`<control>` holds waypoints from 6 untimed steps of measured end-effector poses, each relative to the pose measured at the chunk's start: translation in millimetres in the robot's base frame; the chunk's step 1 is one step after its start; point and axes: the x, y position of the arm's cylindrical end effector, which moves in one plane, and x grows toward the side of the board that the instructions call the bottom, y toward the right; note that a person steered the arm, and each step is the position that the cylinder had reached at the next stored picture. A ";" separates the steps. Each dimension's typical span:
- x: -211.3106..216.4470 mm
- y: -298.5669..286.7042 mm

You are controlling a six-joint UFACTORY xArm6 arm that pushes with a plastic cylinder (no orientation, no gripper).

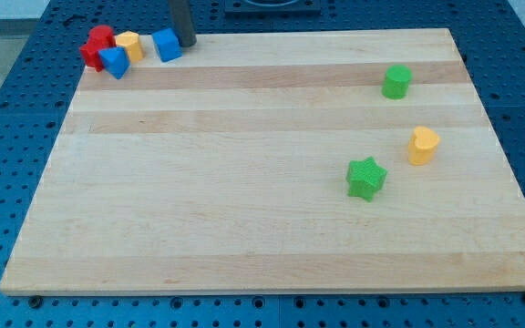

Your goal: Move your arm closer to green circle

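The green circle (396, 81) is a short green cylinder standing near the view's upper right of the wooden board (244, 182). My tip (187, 42) is the lower end of a dark rod at the board's top edge, left of centre. It stands just right of a blue cube (167, 45) and far to the left of the green circle. A green star (366, 178) lies lower down on the right, below the green circle.
A cluster sits at the top left corner: a red block (96, 46), a blue triangular block (114, 62) and a yellow block (130, 45). Another yellow block (423, 145) stands at the right, between the green circle and the green star.
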 end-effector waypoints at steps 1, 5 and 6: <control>2.0 -2.3; 24.5 -29.5; 37.8 -1.6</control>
